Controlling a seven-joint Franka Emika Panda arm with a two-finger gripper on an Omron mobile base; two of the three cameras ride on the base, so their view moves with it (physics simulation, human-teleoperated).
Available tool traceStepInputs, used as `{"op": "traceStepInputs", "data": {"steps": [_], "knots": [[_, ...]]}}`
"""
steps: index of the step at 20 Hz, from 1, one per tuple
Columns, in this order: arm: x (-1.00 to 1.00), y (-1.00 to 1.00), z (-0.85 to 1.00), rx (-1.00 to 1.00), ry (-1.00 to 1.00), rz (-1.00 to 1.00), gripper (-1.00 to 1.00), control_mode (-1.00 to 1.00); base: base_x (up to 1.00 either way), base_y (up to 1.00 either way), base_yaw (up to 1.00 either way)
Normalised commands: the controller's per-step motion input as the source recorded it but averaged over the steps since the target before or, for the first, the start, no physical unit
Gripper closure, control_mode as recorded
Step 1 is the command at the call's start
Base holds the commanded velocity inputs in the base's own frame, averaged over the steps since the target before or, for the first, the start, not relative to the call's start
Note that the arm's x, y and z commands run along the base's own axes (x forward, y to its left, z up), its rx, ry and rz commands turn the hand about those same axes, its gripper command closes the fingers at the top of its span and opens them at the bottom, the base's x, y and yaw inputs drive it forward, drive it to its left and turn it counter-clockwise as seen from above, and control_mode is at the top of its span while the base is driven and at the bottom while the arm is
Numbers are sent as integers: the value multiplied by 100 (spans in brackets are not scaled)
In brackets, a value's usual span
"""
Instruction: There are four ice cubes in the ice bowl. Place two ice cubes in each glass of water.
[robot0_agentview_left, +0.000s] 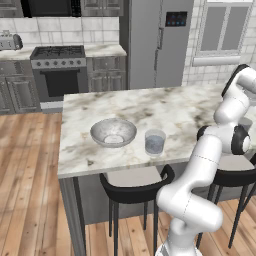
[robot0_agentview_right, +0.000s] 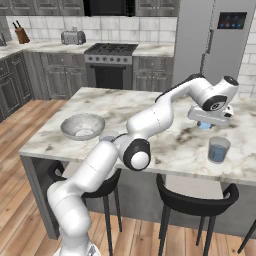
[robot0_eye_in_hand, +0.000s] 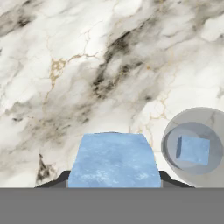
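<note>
Claw: the gripper (robot0_eye_in_hand: 113, 186) is clamped on an ice cube (robot0_eye_in_hand: 114, 159), which sits between the two dark fingertips (robot0_eye_in_hand: 52, 183) in the hand view and fills the space between them.
Claw position: in the right base view the gripper (robot0_agentview_right: 206, 125) hangs above the marble counter (robot0_agentview_right: 165, 115), pointing down, with the pale-blue ice cube (robot0_agentview_right: 205, 125) showing just under the hand.
Held cube: pale blue, translucent, lifted clear of the counter surface.
Near glass: a glass of water (robot0_agentview_right: 218, 149) stands on the counter just beside and below the claw, toward the front edge; the claw is not directly over it.
Near glass from above: in the hand view this glass of water (robot0_eye_in_hand: 175, 131) lies to the right of the held cube, and a second ice cube (robot0_eye_in_hand: 193, 149) is already inside it.
Far glass: the other glass (robot0_agentview_left: 155, 142) stands near the counter's front edge, just beside the ice bowl (robot0_agentview_left: 113, 132), with bluish-grey water in it; whether it holds any cube cannot be told.
Ice bowl: wide, shallow and clear greyish, resting on the counter at the end well apart from the claw; in the right base view the ice bowl (robot0_agentview_right: 83, 126) is partly next to the arm's elbow.
Bowl contents: too faint to tell whether cubes lie inside.
Arm: the white arm (robot0_agentview_right: 150, 120) stretches across the counter from the bowl side to the near glass.
</note>
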Motion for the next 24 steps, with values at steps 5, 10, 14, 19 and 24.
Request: {"op": "traceStepInputs", "data": {"steps": [5, 10, 14, 19, 24], "knots": [[26, -34, 0, -1, 5, -13, 100, -100, 0, 0, 0], [24, -47, 1, 0, 10, -10, 100, -100, 0, 0, 0], [16, -55, 7, 0, 17, -8, 100, -100, 0, 0, 0], [28, -46, 28, 0, 21, -6, 100, -100, 0, 0, 0], [25, -37, 41, 2, 25, -3, 100, -100, 0, 0, 0]]}}
